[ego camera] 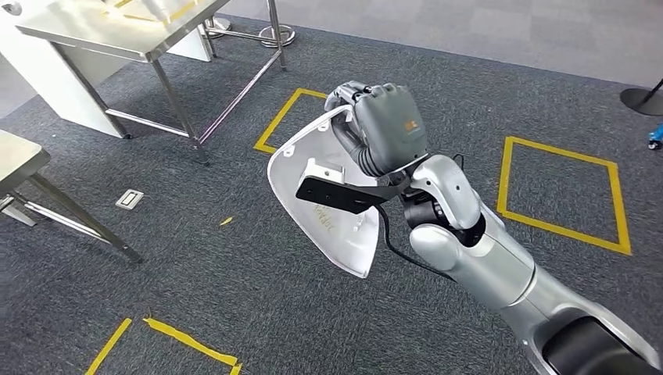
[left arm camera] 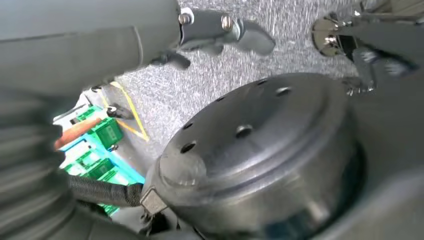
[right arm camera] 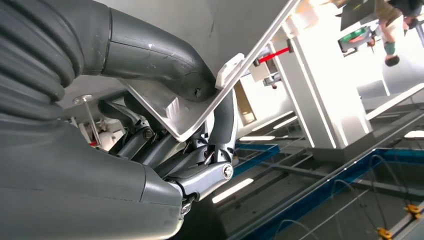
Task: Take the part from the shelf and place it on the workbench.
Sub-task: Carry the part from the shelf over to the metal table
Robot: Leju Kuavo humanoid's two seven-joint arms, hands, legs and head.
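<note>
- The right robot hand (ego camera: 387,125) is wrapped tight around the white part (ego camera: 328,211) and holds it up over the floor.
- A steel counter (ego camera: 117,27) stands far off, up and to the left, with a second counter (ego camera: 19,156) at the left edge.
- The floor is grey carpet (ego camera: 195,297) with yellow tape squares (ego camera: 563,195).
- A small white plate (ego camera: 129,199) lies on the carpet.
- The left robot hand (left arm camera: 220,30) hangs low with nothing in it, fingers curled a little; I cannot tell more.

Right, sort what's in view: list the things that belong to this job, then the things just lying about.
Job:
- white part, held by the right hand
- steel table at upper left, possibly the workbench; cannot tell

Lying about:
- yellow tape squares on the carpet
- small white plate on the floor
- second table corner at left edge
- round black base at far right
</note>
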